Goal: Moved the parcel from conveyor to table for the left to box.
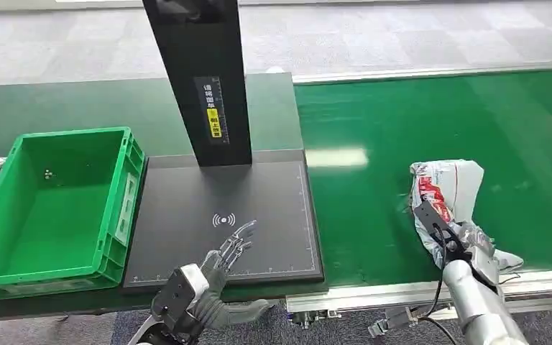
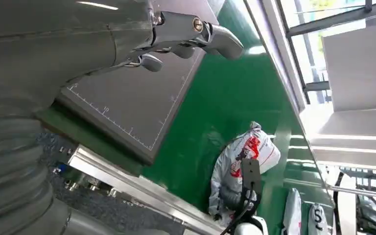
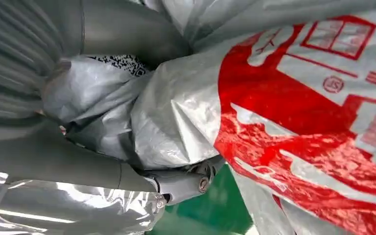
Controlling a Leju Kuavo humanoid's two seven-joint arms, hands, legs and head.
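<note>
At far left we see a green crate [image 1: 50,208] on the dark green desk [image 1: 65,108], touching a black scanning mat [image 1: 223,215] with a black post [image 1: 201,79] rising from its back edge. Our left hand [image 1: 223,259] hovers over the mat's near edge, fingers [image 1: 241,233] spread and holding nothing. Right of the mat runs the bright green conveyor [image 1: 402,144], with grey carpet tiles [image 1: 402,36] beyond. On the belt our right hand [image 1: 467,241] grips the silver-and-red parcel [image 1: 449,187].

The black post [image 1: 201,79] has a yellow-and-white label [image 1: 213,111], too tiny to read. Scanner pad [image 1: 187,230] has a wireless icon [image 1: 223,220] and ruler "10"; parcel [image 3: 293,112] print's unreadable.
</note>
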